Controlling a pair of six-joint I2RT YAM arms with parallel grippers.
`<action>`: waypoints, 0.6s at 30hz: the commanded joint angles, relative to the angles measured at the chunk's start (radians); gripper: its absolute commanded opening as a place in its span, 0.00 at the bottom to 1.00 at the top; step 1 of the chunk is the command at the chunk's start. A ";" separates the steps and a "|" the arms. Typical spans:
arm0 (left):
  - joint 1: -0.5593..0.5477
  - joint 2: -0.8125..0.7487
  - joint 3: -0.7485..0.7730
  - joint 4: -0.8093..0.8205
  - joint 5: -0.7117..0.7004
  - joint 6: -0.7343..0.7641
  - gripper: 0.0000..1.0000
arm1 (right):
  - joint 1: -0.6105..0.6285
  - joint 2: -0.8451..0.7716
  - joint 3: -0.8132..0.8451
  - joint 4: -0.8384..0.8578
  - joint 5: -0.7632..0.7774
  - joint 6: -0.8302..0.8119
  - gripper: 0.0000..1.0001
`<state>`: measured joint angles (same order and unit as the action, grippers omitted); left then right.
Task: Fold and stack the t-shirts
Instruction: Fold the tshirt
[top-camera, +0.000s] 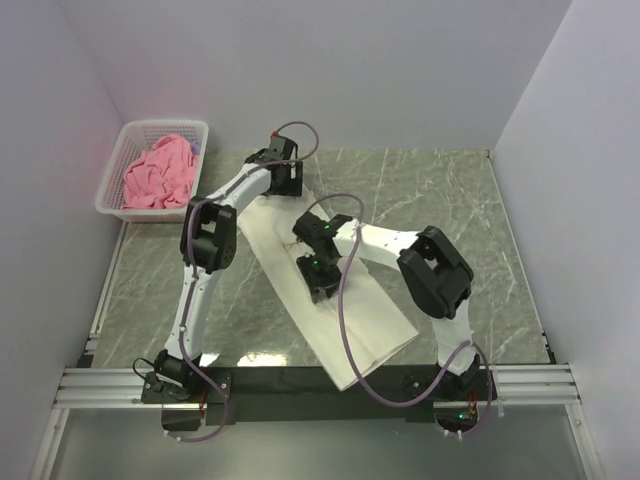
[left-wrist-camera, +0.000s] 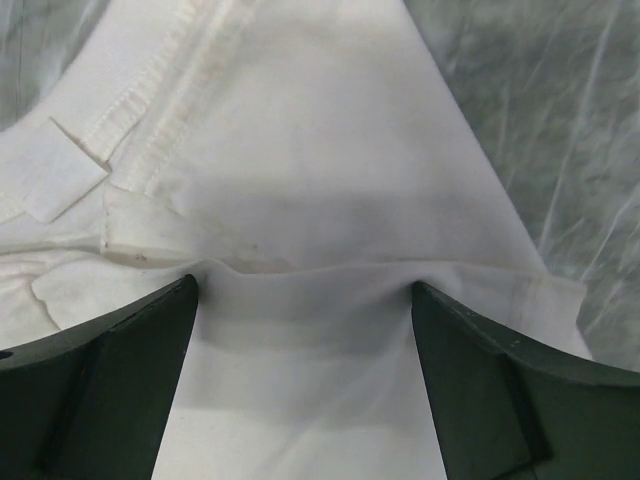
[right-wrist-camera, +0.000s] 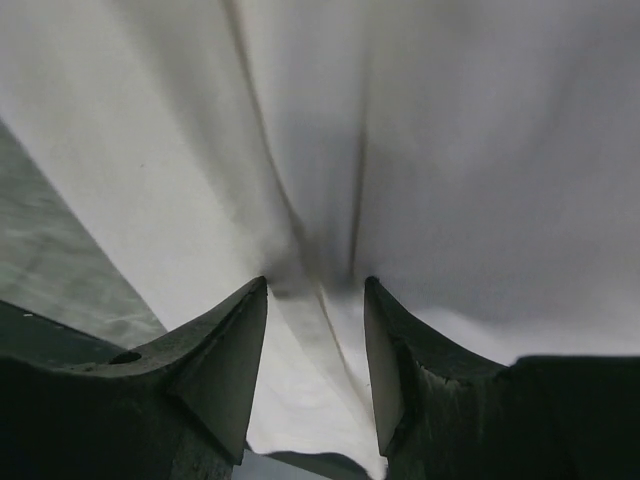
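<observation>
The cream-white t-shirt (top-camera: 360, 325) lies on the table as a long folded strip, running diagonally from the back centre toward the near right. My left gripper (top-camera: 278, 195) stands at its far, collar end. In the left wrist view that gripper (left-wrist-camera: 305, 290) is wide open, tips pressed onto the cloth, a low ridge bunched between them and the ribbed collar (left-wrist-camera: 165, 85) just beyond. My right gripper (top-camera: 318, 285) bears down on the middle of the strip. Seen from its own wrist camera, the right gripper (right-wrist-camera: 312, 288) is partly open with a crease of white cloth (right-wrist-camera: 300, 380) between its fingers. The pink t-shirt (top-camera: 158, 172) is crumpled in the basket.
A white plastic lattice basket (top-camera: 130, 135) stands at the back left corner against the wall. Grey marble tabletop (top-camera: 450, 200) lies to the right of the shirt. Pale walls close in the left, back and right sides. A metal rail (top-camera: 300, 385) runs along the near edge.
</observation>
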<state>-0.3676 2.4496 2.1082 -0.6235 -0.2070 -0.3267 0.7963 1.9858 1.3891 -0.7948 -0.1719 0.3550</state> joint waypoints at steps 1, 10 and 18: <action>0.010 0.066 0.093 0.048 0.020 0.100 0.94 | 0.060 0.097 0.079 -0.012 -0.129 0.051 0.51; 0.056 0.092 0.118 0.221 0.162 0.064 0.95 | 0.103 0.168 0.218 0.054 -0.131 0.107 0.51; 0.068 -0.122 0.024 0.330 0.100 -0.020 0.98 | 0.100 -0.019 0.226 -0.029 0.023 0.076 0.55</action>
<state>-0.2966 2.4908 2.1532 -0.3874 -0.0853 -0.3016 0.8909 2.1040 1.5986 -0.7971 -0.2386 0.4400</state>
